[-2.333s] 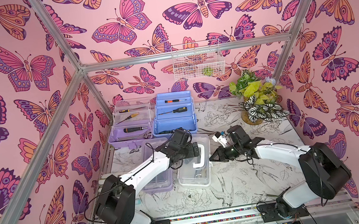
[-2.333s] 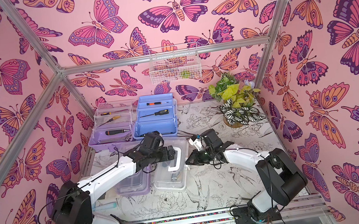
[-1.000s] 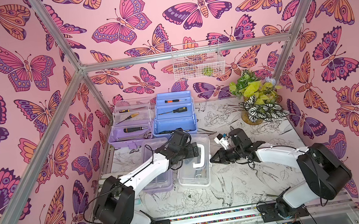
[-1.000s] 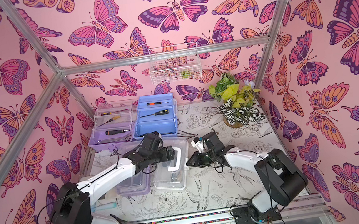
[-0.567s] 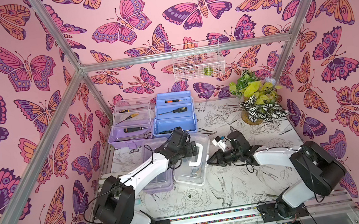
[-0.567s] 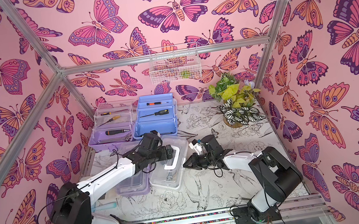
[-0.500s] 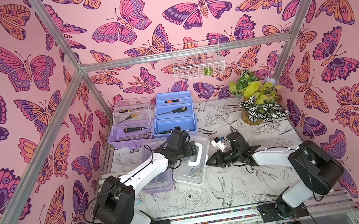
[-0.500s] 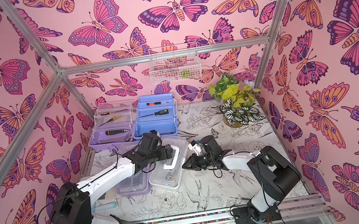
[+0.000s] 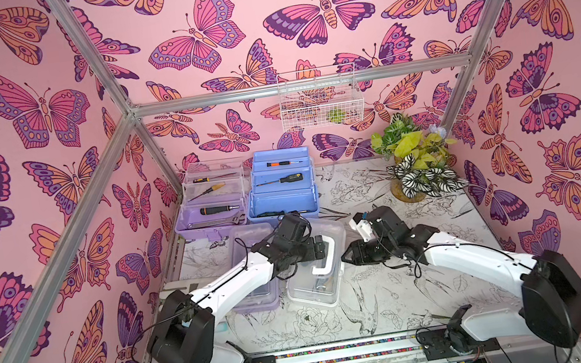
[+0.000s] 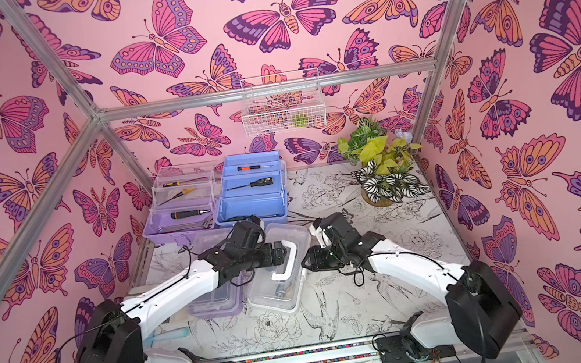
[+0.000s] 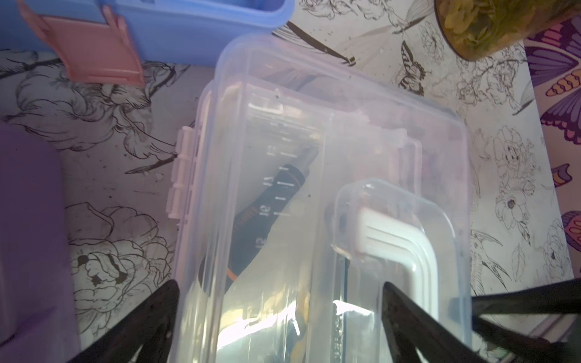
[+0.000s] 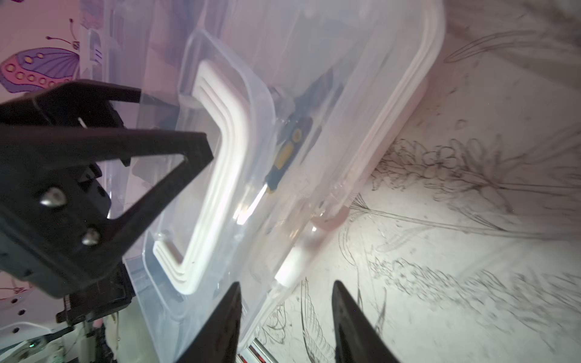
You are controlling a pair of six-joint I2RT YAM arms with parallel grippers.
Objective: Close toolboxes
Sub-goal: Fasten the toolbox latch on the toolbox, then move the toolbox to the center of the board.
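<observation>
A white toolbox (image 9: pixel 318 282) with a clear lid and white handle (image 9: pixel 325 258) lies skewed mid-table, lid down. My left gripper (image 9: pixel 319 249) hovers over its lid, open wide, the fingers either side of the lid's raised middle in the left wrist view (image 11: pixel 276 314). My right gripper (image 9: pixel 348 257) is at the box's right rim, open, the rim between its fingers (image 12: pixel 286 314), beside a white latch (image 12: pixel 289 267). Left of it sits a shut lilac toolbox (image 9: pixel 263 298). An open lilac toolbox (image 9: pixel 209 217) and an open blue toolbox (image 9: pixel 282 201) stand behind.
A potted plant (image 9: pixel 418 168) stands at the back right. A white wire basket (image 9: pixel 320 103) hangs on the back wall. Screwdrivers lie in the open boxes' trays. The blue box's pink latch (image 11: pixel 100 53) hangs towards the white box. A rail (image 9: pixel 343 348) runs along the front edge.
The right gripper has stayed at the white toolbox's rim and opened from shut. The white toolbox has been pushed askew. The left gripper stays over the lid.
</observation>
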